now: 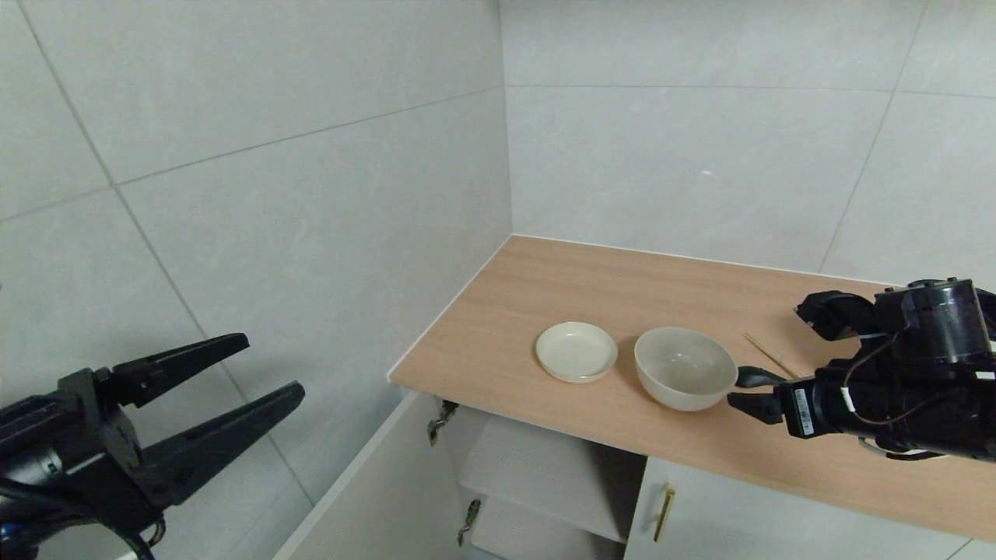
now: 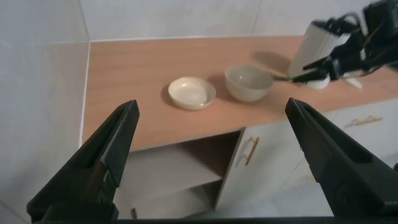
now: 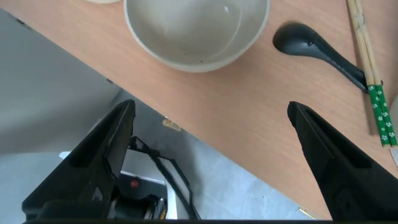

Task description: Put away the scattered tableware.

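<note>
Head view, opening step of the tidy-up: a shallow dish and a deeper bowl sit just beside each other near the front edge of the wooden counter, above an open cupboard. A black spoon and chopsticks lie beside the bowl. The right gripper, spread and empty, hovers over these; the left gripper, likewise released, hangs well apart. Next likely requirement: a first grasp, on spoon or bowl rim.

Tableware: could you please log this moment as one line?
left gripper open, off counter | right gripper open, beside bowl | plate, spoon, chopsticks on counter | cupboard open
</note>
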You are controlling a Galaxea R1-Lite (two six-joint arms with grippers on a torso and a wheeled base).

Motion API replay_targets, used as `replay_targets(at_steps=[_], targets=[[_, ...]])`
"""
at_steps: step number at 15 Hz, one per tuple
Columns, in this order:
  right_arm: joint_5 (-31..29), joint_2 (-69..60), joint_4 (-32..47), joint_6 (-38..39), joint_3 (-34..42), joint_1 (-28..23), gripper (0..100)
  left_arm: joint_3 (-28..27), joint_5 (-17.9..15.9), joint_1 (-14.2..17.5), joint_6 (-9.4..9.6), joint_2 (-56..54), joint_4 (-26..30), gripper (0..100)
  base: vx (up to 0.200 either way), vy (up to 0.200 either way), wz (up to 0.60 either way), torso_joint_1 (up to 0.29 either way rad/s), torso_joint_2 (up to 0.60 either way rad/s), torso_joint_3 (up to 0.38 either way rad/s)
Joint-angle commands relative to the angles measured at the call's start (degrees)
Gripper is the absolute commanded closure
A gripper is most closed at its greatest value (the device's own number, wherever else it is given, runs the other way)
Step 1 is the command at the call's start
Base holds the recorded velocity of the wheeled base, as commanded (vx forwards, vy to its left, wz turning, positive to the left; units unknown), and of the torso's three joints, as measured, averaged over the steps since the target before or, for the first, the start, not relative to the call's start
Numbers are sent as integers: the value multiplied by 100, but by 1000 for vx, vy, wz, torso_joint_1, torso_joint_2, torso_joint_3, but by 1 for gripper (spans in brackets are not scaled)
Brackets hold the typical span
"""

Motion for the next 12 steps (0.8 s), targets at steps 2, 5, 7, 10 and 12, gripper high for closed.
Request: replay_targets(at_steps=[2, 5, 7, 10, 12], targets=[[33, 419, -135, 1, -321, -110, 0, -29, 5, -1, 170, 326, -3, 0, 0, 0, 0, 0, 0, 0], [-37, 885, -144, 10, -804, -102, 0, -29, 5, -1, 161, 555, 6, 0, 0, 0, 0, 0, 0, 0], [-248, 1096, -144, 10, -910, -84, 0, -99, 5, -1, 152, 695, -3, 0, 0, 0, 0, 0, 0, 0], [-283, 1368, -144, 28, -1094, -93, 0, -275, 23, -1, 126, 845, 6, 0, 0, 0, 0, 0, 0, 0], [-362, 1562, -144, 36, -1217, -93, 0, -204, 23, -1, 126, 845, 6, 0, 0, 0, 0, 0, 0, 0]])
